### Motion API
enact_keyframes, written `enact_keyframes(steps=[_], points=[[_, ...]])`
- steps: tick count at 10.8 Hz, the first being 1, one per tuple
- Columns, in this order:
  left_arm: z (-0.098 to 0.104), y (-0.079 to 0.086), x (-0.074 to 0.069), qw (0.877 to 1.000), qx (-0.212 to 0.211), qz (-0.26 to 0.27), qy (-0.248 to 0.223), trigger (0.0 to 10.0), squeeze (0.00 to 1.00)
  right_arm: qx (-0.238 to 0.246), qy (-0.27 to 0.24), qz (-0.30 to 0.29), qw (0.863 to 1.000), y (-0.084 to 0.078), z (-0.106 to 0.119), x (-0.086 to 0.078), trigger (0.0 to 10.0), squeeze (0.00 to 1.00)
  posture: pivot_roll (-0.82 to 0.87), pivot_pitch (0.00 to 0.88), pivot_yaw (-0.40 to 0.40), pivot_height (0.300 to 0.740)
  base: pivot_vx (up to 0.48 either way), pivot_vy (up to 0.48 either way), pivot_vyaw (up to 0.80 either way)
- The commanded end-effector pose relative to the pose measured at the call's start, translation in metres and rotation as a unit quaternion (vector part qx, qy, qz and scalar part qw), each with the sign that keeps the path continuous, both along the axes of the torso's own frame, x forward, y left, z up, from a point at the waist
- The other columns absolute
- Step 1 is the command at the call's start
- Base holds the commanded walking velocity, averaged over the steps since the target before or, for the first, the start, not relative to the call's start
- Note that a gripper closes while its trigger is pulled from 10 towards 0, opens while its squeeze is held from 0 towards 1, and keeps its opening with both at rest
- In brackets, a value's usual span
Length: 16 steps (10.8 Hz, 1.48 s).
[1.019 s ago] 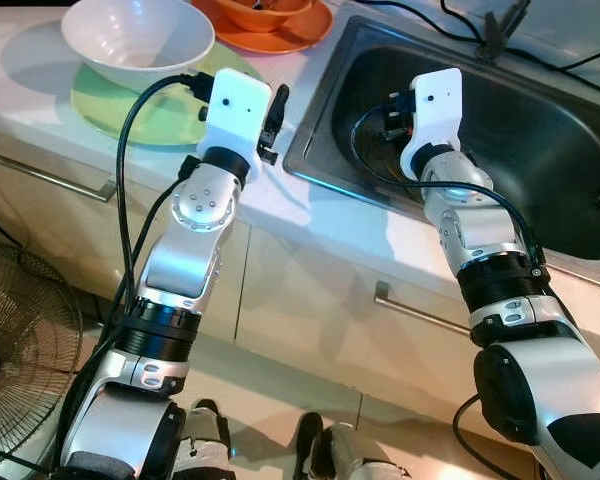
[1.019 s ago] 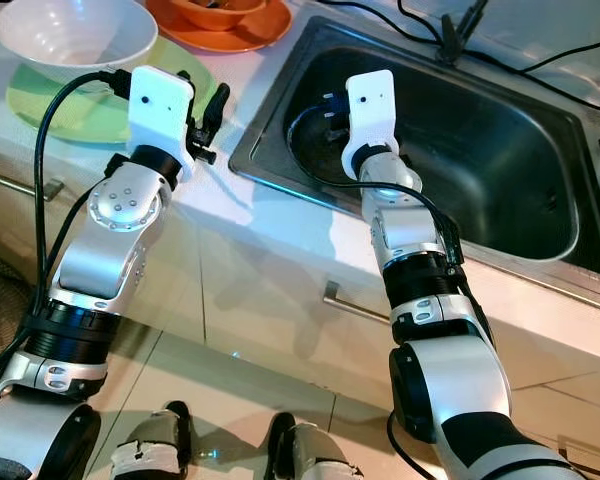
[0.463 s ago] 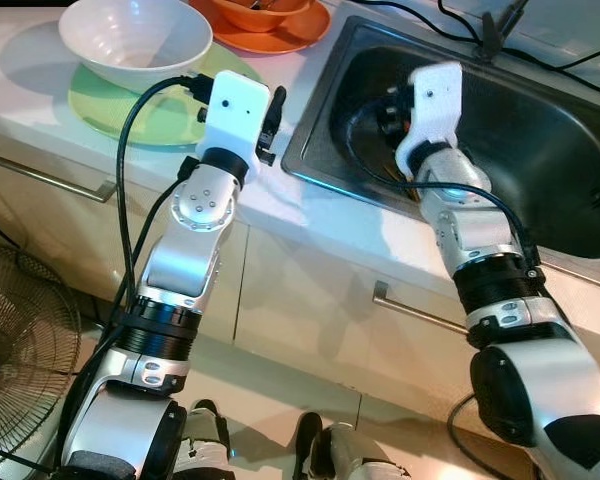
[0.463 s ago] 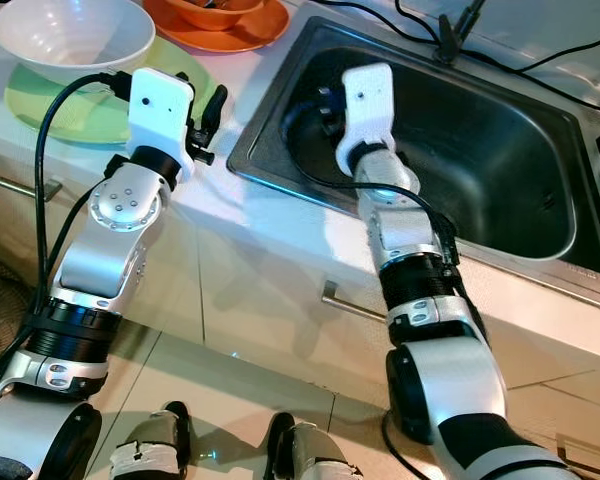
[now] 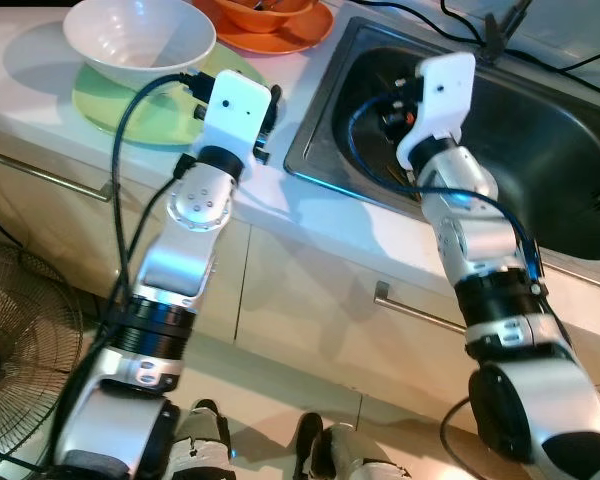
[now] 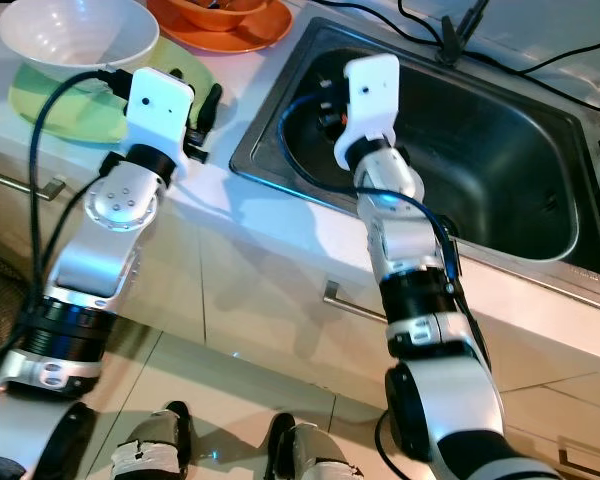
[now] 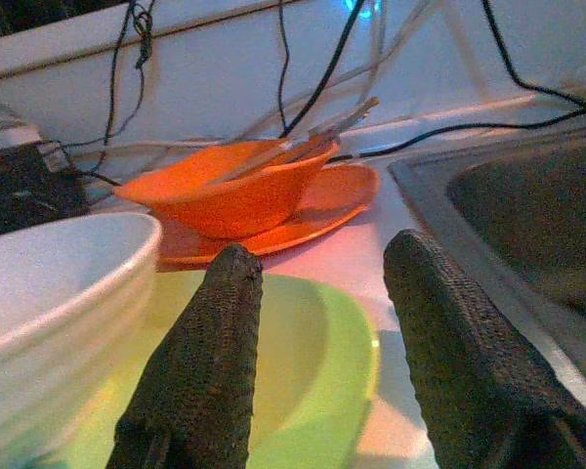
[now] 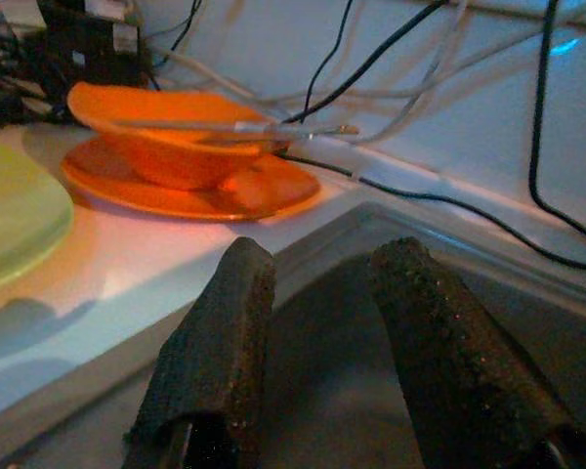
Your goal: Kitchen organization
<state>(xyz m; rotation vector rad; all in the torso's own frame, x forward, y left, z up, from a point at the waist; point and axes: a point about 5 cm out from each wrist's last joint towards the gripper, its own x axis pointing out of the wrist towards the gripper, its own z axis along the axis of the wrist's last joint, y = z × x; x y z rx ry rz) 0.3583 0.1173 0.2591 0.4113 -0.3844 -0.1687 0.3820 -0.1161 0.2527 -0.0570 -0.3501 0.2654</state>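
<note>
Bowl [image 5: 138, 40], white, on green plate [image 7: 313, 362]: rigid, slick, fragile; grip your rim. Left tool [image 7: 317, 352] and right tool [image 8: 317, 332]: 2, both spread, empty.

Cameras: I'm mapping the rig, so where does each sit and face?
Head eyes: look down at the counter, sink, both silver arms.
Left wrist: along the open left tool, over the green plate, toward the orange bowl.
Right wrist: along the open right tool, above the sink, sharing that orange bowl.
</note>
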Motion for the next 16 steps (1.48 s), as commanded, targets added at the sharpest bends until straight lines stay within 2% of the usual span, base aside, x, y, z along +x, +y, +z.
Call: enact_keyframes(steps=[1,2,3,5,6,7,8,11,14,15,16], points=[[0.017,-0.006,-0.004,0.999,0.017,-0.011,-0.035,10.0,0.0,0.012,-0.006,-0.013,1.0,-0.009,0.002,-0.005,10.0,0.0,0.22,0.185,-0.143,0.74,0.0,0.0,0.0],[0.017,-0.005,-0.004,0.999,0.018,-0.011,-0.035,10.0,0.0,0.013,-0.006,-0.013,1.0,-0.009,0.002,-0.006,10.0,0.0,0.22,0.185,-0.143,0.74,0.0,0.0,0.0],[0.022,-0.003,-0.006,0.998,0.048,-0.02,-0.043,10.0,0.0,0.016,-0.01,-0.013,1.0,-0.007,0.0,-0.017,10.0,0.0,0.16,0.185,-0.088,0.74,0.0,0.0,0.0],[0.027,0.005,-0.01,0.995,0.089,-0.019,-0.049,10.0,0.0,0.023,-0.008,-0.019,1.0,-0.007,-0.005,-0.028,10.0,0.0,0.14,0.188,-0.063,0.74,0.0,0.0,0.0],[0.041,0.01,-0.014,0.991,0.114,-0.016,-0.064,10.0,0.0,0.024,-0.002,-0.023,0.999,-0.008,-0.009,-0.031,10.0,0.0,0.15,0.192,-0.057,0.74,0.0,0.0,0.0],[0.048,0.016,-0.015,0.991,0.115,-0.012,-0.067,10.0,0.0,0.024,0.002,-0.023,0.999,-0.007,-0.01,-0.032,10.0,0.0,0.15,0.192,-0.057,0.74,0.0,0.0,0.0],[0.052,0.034,-0.014,0.993,0.107,0.001,-0.052,10.0,1.0,0.023,0.007,-0.021,0.999,-0.006,-0.01,-0.034,10.0,0.0,0.15,0.189,-0.056,0.74,0.0,0.0,0.0],[0.046,0.071,-0.01,0.992,0.125,0.016,0.027,10.0,1.0,0.022,0.014,-0.02,0.999,-0.003,-0.011,-0.036,10.0,0.0,0.15,0.19,-0.052,0.74,0.0,0.0,0.0],[0.055,0.091,-0.016,0.985,0.158,0.024,0.068,10.0,1.0,0.025,0.019,-0.026,0.999,-0.004,-0.011,-0.036,10.0,0.0,0.16,0.205,-0.04,0.74,0.0,0.0,0.0],[0.054,0.092,-0.016,0.98,0.178,0.015,0.092,10.0,0.0,0.026,0.02,-0.029,0.999,-0.005,-0.011,-0.036,10.0,0.0,0.17,0.211,-0.037,0.74,0.0,0.0,0.0],[0.054,0.092,-0.016,0.978,0.183,0.01,0.099,10.0,0.0,0.026,0.021,-0.029,0.999,-0.005,-0.012,-0.036,10.0,0.0,0.17,0.211,-0.037,0.74,0.0,0.0,0.0]])
